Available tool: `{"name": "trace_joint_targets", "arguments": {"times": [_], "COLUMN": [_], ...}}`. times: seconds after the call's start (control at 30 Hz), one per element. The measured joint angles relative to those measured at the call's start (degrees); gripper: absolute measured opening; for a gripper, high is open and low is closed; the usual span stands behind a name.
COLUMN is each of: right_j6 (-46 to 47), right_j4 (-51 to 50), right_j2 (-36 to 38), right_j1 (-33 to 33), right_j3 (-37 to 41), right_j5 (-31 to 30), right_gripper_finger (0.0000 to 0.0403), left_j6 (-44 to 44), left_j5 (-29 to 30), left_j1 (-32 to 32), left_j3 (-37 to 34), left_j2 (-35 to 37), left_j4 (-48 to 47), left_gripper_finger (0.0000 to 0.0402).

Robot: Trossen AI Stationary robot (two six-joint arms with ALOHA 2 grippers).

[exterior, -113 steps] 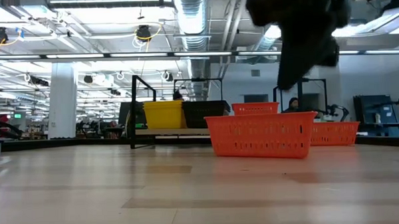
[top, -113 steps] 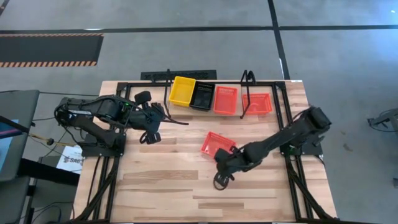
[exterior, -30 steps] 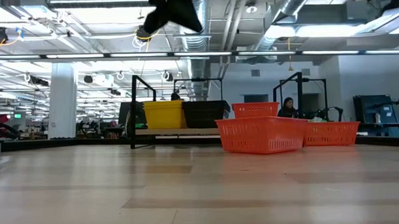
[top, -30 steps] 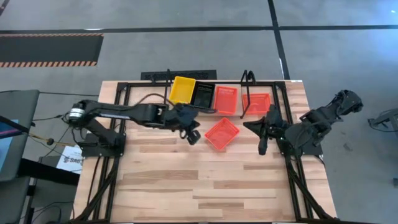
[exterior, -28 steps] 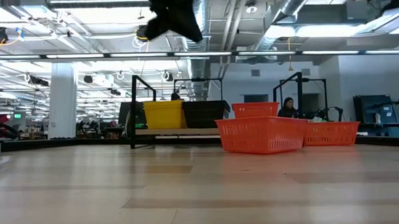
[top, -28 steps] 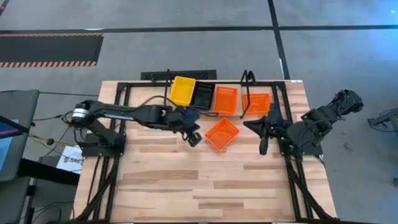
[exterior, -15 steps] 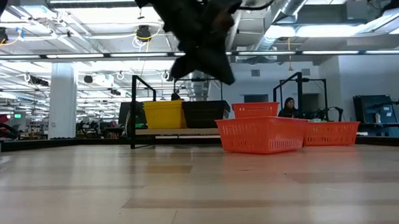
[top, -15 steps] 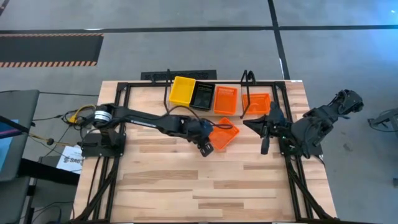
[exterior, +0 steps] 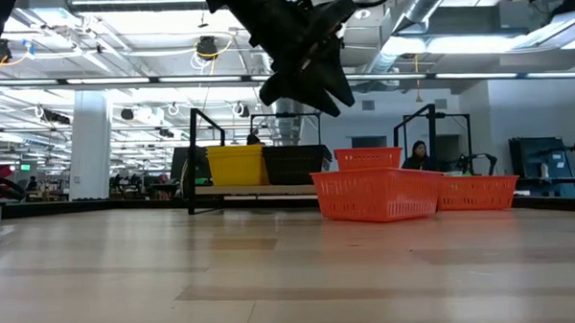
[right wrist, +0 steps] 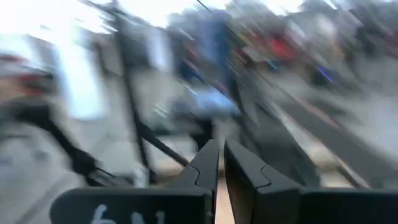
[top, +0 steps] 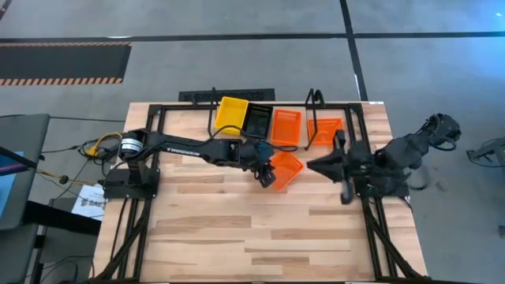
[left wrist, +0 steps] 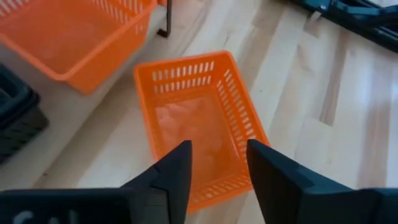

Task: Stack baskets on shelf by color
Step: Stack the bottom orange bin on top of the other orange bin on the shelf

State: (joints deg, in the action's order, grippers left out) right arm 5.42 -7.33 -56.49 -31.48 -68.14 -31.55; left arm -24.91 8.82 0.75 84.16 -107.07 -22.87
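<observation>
A loose orange basket (top: pixel 286 170) (left wrist: pixel 199 121) rests on its bottom on the table in front of the shelf (exterior: pixel 241 191). On the shelf stand a yellow basket (top: pixel 231 114), a black basket (top: pixel 258 120) and an orange basket (top: pixel 286 126). Another orange basket (top: pixel 325 130) sits on the table right of the shelf's right hoop. My left gripper (top: pixel 264 177) (left wrist: pixel 217 167) hangs open above the loose basket's near-left end, well above the table and touching nothing. My right gripper (top: pixel 345 195) (right wrist: pixel 221 163) is at the table's right, with a narrow gap between its fingers and nothing in it.
The shelf's black wire hoops (top: pixel 313 106) rise at each end of the board. Black frame bars (top: pixel 367 213) run along the table's left and right sides. Bare wood spreads across the near half of the table (top: pixel 260 237).
My left gripper has travelled toward the table's right edge, from the near-left of the yellow basket to above the loose orange basket, which has been turned and shifted toward the shelf. My right gripper has risen and shifted toward the far edge.
</observation>
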Motion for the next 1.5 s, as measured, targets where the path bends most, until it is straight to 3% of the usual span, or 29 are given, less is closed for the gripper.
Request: {"name": "trace_joint_targets", "arguments": {"times": [0.13, 0.23, 0.5, 0.9, 1.13, 1.5], "right_j6": [-11.7, -15.3, -16.1, -15.8, -15.8, -15.8], "right_j4": [13.7, 16.7, 14.9, 13.5, 13.5, 13.3], "right_j2": [0.2, 1.7, 5.2, 4.4, 4.4, 4.4], "right_j1": [0.0, -0.6, -2.4, -3.0, -3.7, -3.8], "right_j3": [0.0, 0.0, 0.0, 0.0, 0.0, 0.0], "right_j5": [15.9, 22.1, 22.3, 22.3, 22.3, 22.4], "right_gripper_finger": [0.0048, 0.0049, 0.0049, 0.0049, 0.0049, 0.0049], "left_j6": [-0.9, -1.0, -3.5, -1.0, -1.0, -0.2], "left_j5": [-1.1, -1.0, -1.5, 0.5, -1.7, -2.7], "left_j1": [0.5, 0.5, 0.5, 1.3, 2.6, 2.5], "left_j3": [0.0, 0.0, 0.0, 2.5, 2.5, 5.4], "left_j2": [0.0, 0.0, -3.3, -8.0, -10.2, -10.6], "left_j4": [-0.8, -0.8, -4.3, -5.3, -7.2, -6.6], "left_gripper_finger": [0.0153, 0.0154, 0.0154, 0.0148, 0.0143, 0.017]}}
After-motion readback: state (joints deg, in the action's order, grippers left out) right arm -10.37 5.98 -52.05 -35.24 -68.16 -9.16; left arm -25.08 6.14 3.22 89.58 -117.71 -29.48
